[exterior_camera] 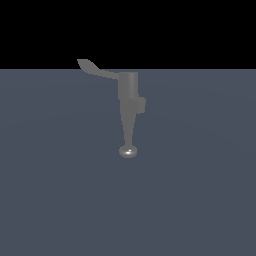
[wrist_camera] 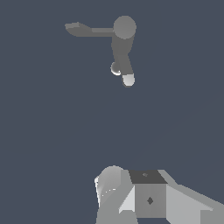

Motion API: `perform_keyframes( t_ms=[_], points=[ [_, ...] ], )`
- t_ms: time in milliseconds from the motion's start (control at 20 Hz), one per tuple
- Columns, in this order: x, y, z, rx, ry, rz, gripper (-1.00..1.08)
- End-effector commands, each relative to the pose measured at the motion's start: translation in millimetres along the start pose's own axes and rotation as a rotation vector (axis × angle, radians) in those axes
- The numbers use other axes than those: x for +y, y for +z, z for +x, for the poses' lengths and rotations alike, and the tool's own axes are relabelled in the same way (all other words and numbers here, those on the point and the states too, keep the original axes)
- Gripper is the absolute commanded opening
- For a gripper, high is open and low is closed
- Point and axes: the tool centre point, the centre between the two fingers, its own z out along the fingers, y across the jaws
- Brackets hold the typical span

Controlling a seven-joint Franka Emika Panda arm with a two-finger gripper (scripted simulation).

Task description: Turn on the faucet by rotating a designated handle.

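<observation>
Item: faucet [exterior_camera: 129, 100], small, matte grey. Cylindrical body standing on the flat blue-grey table [exterior_camera: 55, 190]; tapering lower part running down in the exterior view to a shiny rounded base [exterior_camera: 128, 151]; short side spout [exterior_camera: 142, 104] projecting toward the exterior view's right.

Item: handle [exterior_camera: 97, 70], thin curved grey lever. It is projecting from the top of the faucet body toward the exterior view's left, its widened paddle end lying furthest from the body. In the wrist view the handle [wrist_camera: 87, 30] is showing as a flat bar extending sideways from the round top of the faucet [wrist_camera: 124, 28], with the body and its bright base [wrist_camera: 128, 79] pointing away from it at roughly a right angle.

Item: robot hand housing [wrist_camera: 148, 197], grey and white blocky parts, appearing at the edge of the wrist view only. It is sitting well apart from the faucet and handle, with bare table lying between them. Nothing is touching the handle.

Item: fingers. They are not showing clearly in either view; whether they are spread wide or narrow cannot be told, and nothing is seen held.
</observation>
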Motion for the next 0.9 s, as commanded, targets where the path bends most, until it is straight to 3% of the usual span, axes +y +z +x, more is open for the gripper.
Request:
perform_keyframes(
  t_ms=[0, 850],
  points=[
    [0.0, 0.0, 0.0, 0.000, 0.000, 0.000, -1.00],
    [1.4, -6.8, 0.2, -0.002, 0.042, -0.004, -1.00]
  ],
)
